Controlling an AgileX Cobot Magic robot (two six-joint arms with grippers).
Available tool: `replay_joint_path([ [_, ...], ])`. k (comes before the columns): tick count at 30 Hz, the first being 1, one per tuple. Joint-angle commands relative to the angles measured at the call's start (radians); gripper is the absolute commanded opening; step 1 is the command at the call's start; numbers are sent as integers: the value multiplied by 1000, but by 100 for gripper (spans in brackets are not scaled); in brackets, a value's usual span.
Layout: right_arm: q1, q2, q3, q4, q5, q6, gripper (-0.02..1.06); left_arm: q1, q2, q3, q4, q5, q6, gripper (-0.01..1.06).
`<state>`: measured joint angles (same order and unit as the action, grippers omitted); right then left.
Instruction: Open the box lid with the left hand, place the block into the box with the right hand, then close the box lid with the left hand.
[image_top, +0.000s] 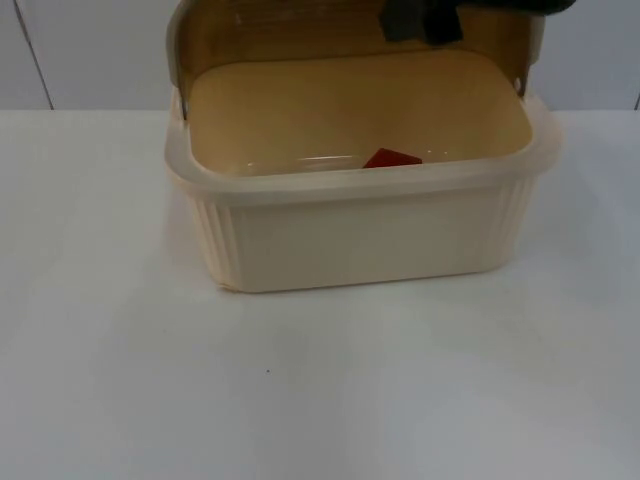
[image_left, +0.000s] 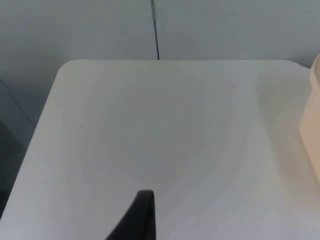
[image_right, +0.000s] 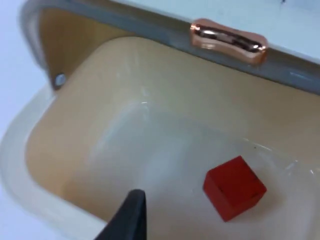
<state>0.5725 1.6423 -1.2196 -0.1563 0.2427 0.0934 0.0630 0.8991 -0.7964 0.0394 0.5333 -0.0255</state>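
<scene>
— Left gripper (image_left: 142, 220) first: where was it, taking the box (image_top: 360, 235) as the mark?

— It hung over bare bench (image_left: 150, 130) to the left of the box, whose cream wall only just came into the left wrist view at one edge. It held nothing that I could see. One black fingertip showed, so I could not tell how wide the gripper stood.

— And the box itself?

— It sat open on the bench, with the lid (image_top: 290, 30) tipped up and back behind the opening and its copper handle (image_right: 227, 40) on the raised edge. The red block (image_right: 234, 187) lay on the box floor, towards the front wall, free of any gripper.

— The right gripper?

— The right gripper (image_right: 131, 215) hovered above the box's opening, with the block below it and apart from it. Again one fingertip showed, so I could not tell how far open it was. In the top view a dark part of that arm was against the raised lid.

— So what could have gone wrong?

— Closing seemed to be what was left. If the lid came down while the right gripper was above the opening, it would strike the gripper or jam. A sideways push by the left gripper might also slide the light box along the bench.
</scene>
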Motion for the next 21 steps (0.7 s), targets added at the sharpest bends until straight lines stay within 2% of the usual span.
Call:
replay_joint_path([
  [1, 10, -40, 26, 4, 16, 0, 105, -7, 0, 6, -11, -15, -10, 105],
  [5, 10, -131, 90, 6, 24, 19, 105, -7, 0, 6, -13, -13, -10, 105],
  [8, 10, -237, 145, 3, 64, 19, 105, -7, 0, 6, -21, -13, -10, 105],
  [14, 10, -352, 170, -2, 161, 17, 105, -7, 0, 6, -24, -13, -10, 105],
  [21, 3, -472, 180, 3, 169, 29, 105, -7, 0, 6, -31, -13, -10, 105],
])
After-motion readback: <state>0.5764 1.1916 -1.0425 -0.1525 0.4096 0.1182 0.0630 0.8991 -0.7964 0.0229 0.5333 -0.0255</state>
